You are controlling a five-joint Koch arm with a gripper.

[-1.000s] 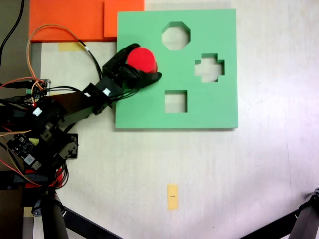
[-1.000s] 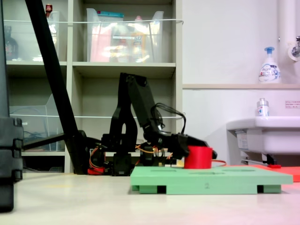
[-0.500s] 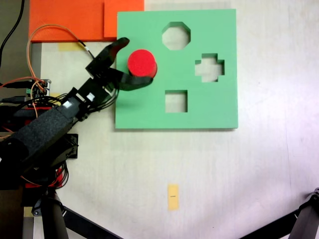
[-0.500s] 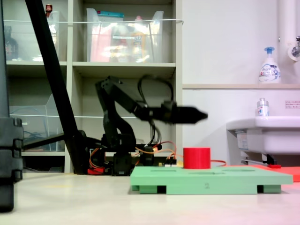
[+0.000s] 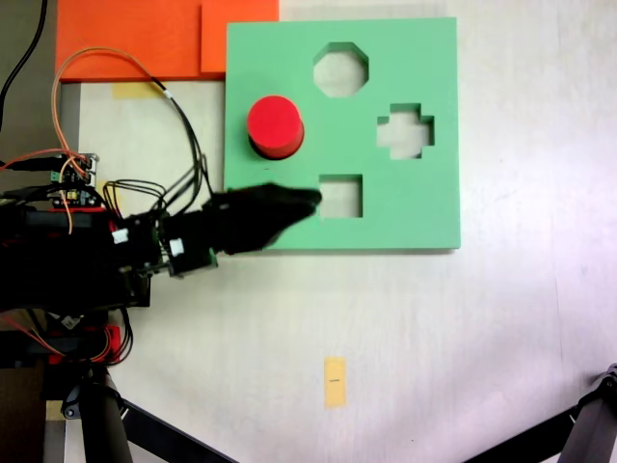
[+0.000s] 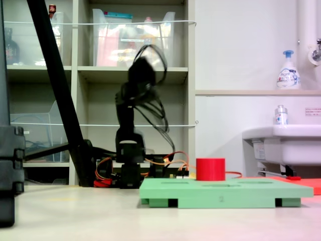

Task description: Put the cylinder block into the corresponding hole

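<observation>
The red cylinder block (image 5: 275, 125) stands upright on the left part of the green board (image 5: 405, 217). It rises above the board's top in the second exterior view (image 6: 210, 169). The round hole is hidden beneath it, so how deep the block sits cannot be told. My gripper (image 5: 310, 199) is shut on nothing and hovers over the board's lower left, beside the square cut-out (image 5: 340, 196), well apart from the block. In the second exterior view the arm (image 6: 133, 85) is raised high and blurred.
The board also has an octagonal cut-out (image 5: 340, 69) and a cross-shaped cut-out (image 5: 405, 130). Orange foam sheets (image 5: 145, 39) lie at the first exterior view's top left. A yellow tape strip (image 5: 335, 381) marks the table. Shelves (image 6: 130, 70) and a sink (image 6: 281, 140) stand behind.
The gripper let go of the red cylinder block, lifted away, shut, and swung toward the first exterior view's bottom. The block stayed in place on the board.
</observation>
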